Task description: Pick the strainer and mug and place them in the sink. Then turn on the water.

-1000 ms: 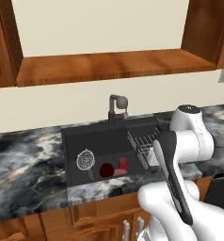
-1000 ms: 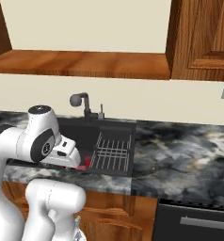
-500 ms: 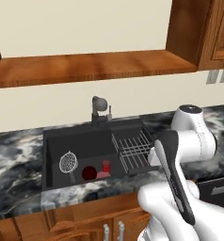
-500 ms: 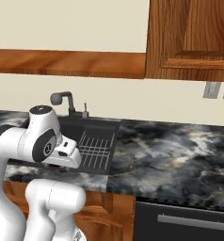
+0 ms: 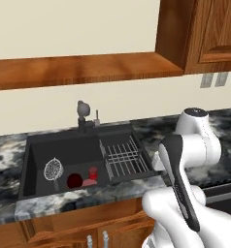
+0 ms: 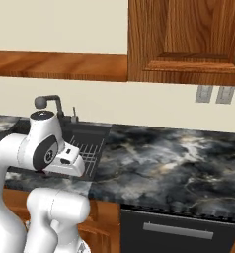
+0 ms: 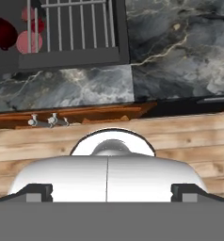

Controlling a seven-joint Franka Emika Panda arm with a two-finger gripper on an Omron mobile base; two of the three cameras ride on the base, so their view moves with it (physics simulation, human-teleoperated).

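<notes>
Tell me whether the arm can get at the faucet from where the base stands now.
Probably yes, with a stretch. The faucet stands at the back of the sink, with a wooden shelf on the wall above it. But the arm sits folded off to the sink's right, beyond the wire rack, so it must reach left and forward.

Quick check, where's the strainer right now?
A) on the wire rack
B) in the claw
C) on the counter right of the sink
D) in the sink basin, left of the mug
D: in the left base view the strainer lies inside the sink basin, just left of the mug.
</notes>
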